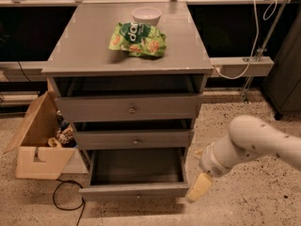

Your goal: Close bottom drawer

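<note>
The bottom drawer (134,190) stands pulled out; the end effector (197,188) hangs just beside its front, at 3 o'clock, its jaws open.

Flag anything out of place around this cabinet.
The bottom drawer stands pulled far out, the gripper beside its right front corner; the middle drawer and top drawer stand partly open.

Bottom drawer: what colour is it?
Grey, seen in the camera view. The bottom drawer stands open; the end effector is by its right front corner.
</note>
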You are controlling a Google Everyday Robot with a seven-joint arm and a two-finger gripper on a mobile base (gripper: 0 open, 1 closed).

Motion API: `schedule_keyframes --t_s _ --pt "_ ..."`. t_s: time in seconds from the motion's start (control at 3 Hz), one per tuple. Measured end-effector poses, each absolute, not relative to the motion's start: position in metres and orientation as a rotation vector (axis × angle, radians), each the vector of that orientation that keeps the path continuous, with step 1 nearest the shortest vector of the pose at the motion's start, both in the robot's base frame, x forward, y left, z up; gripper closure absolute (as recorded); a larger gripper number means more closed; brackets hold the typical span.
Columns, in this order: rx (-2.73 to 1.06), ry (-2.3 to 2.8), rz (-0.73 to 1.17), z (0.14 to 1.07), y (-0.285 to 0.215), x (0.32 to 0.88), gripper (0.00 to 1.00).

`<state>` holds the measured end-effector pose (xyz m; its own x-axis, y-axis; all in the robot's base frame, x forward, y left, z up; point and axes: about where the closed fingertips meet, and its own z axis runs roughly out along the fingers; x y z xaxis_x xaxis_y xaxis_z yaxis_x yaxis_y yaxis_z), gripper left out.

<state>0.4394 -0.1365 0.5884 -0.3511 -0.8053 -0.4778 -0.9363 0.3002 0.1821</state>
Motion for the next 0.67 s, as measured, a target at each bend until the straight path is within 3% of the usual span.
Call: schedule_keyframes --t_s 0.67 --pt "-1.552 2.298 0.683 0.406 -0.154 0.417 0.00"
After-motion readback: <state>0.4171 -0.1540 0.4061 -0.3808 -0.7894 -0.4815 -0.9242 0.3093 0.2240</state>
